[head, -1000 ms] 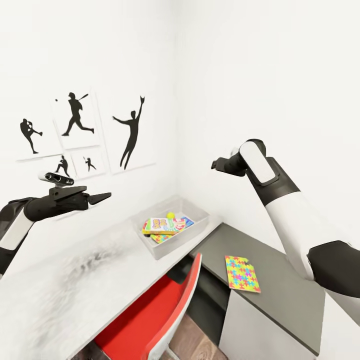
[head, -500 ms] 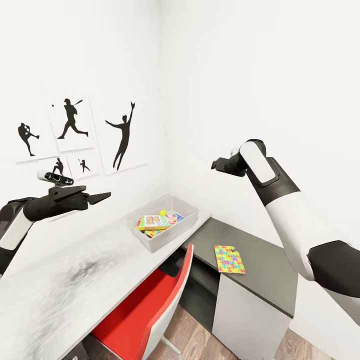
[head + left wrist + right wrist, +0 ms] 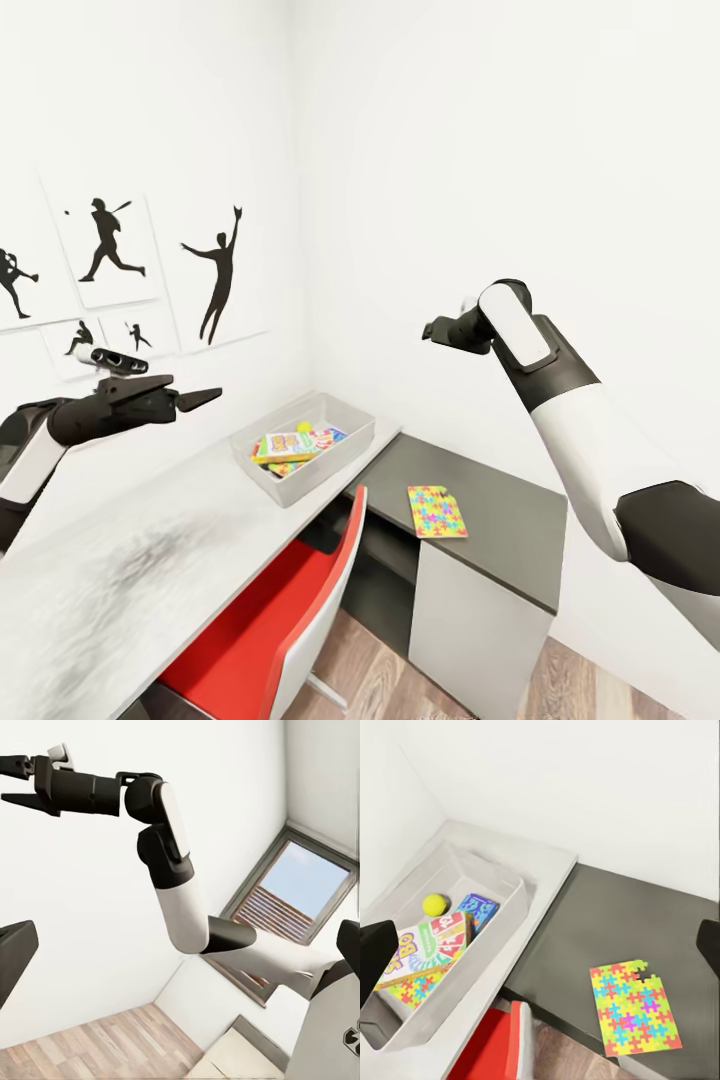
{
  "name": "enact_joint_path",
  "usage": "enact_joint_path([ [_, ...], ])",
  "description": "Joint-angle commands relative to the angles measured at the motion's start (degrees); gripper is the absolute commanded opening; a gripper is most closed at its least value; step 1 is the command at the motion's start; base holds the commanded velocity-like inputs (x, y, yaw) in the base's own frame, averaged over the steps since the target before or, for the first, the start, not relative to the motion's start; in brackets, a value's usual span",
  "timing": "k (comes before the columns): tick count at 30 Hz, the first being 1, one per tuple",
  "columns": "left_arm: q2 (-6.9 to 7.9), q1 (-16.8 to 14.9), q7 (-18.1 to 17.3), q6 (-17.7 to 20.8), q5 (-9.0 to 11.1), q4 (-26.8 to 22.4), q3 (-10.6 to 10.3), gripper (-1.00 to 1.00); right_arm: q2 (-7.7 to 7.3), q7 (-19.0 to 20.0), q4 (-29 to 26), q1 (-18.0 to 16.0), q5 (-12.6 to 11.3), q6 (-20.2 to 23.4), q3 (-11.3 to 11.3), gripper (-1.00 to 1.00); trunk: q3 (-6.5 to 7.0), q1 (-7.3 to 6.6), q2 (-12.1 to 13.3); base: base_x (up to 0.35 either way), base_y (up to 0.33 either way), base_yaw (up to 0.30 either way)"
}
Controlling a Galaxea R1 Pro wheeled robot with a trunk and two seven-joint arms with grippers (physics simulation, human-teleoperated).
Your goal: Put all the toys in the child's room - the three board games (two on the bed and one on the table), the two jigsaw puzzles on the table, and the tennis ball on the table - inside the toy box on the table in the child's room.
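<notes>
So the whole head view has slid over compared with a second ago, which means the robot is turning or backing off, not the toys moving. The toy box [image 3: 514, 891] on the light grey table [image 3: 150, 530] already holds the tennis ball [image 3: 434, 904], game boxes and one puzzle. The other jigsaw puzzle [image 3: 436, 511] lies flat on the dark desk [image 3: 500, 520], well apart from the box, so that's one toy left out. The left gripper [image 3: 195, 397] looks spread open and empty; the right gripper [image 3: 432, 328] is spread and empty, going by its wrist view.
</notes>
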Motion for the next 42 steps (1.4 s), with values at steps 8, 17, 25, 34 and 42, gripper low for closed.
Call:
enact_joint_path([
  [8,0.00,0.04,-0.12,0.60,0.13,0.03,-0.17,1.00,-0.14,-0.56,0.02,0.04,-0.58,0.00,0.22,1.00,0.13,0.02,-0.05,-0.035,0.069,-0.276],
  [17,0.03,0.12,-0.11,0.60,0.14,0.03,-0.24,1.00,-0.15,-0.56,0.10,0.05,-0.58,0.10,0.22,1.00,0.37,0.02,-0.05,-0.036,0.048,-0.281],
  [25,-0.04,0.13,-0.03,0.55,-0.03,0.03,-0.24,1.00,-0.15,-0.51,1.61,0.10,-0.58,0.09,0.22,1.00,0.60,0.02,-0.05,-0.122,0.089,-0.281],
  [34,-0.15,0.38,-0.02,0.51,-0.05,0.03,-0.24,1.00,-0.21,-0.47,2.44,1.02,-0.58,0.09,0.15,1.00,0.85,0.02,-0.05,-0.013,0.009,-0.281],
  [42,-0.35,1.02,-0.02,-0.23,-0.07,0.18,-0.28,1.00,-0.37,-0.47,2.56,3.72,-0.50,0.12,-0.11,1.00,1.07,0.02,-0.05,-0.001,0.000,-0.281],
])
